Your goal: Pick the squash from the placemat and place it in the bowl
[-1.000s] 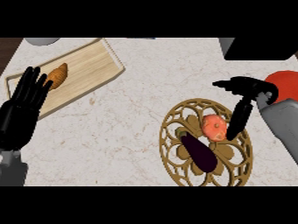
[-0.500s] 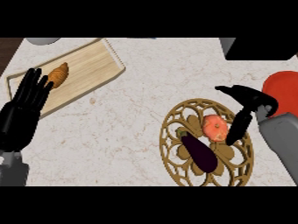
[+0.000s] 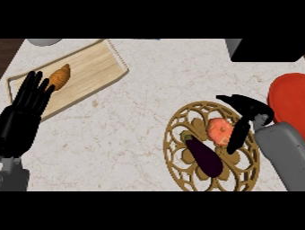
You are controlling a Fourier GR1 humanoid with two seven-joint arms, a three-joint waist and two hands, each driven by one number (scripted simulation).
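Round orange squash (image 3: 218,129) sat on the golden lattice placemat (image 3: 170,148) beside the slack-fingered right hand (image 3: 248,108), so I'd guess next was lifting clear.

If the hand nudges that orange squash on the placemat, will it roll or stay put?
Probably rolls only a little: the squash looks squat and lobed, and it lies on the placemat beside the eggplant, which may block it. Its smooth rounded skin could slip under the right hand. It looks solid, so likely stiff.
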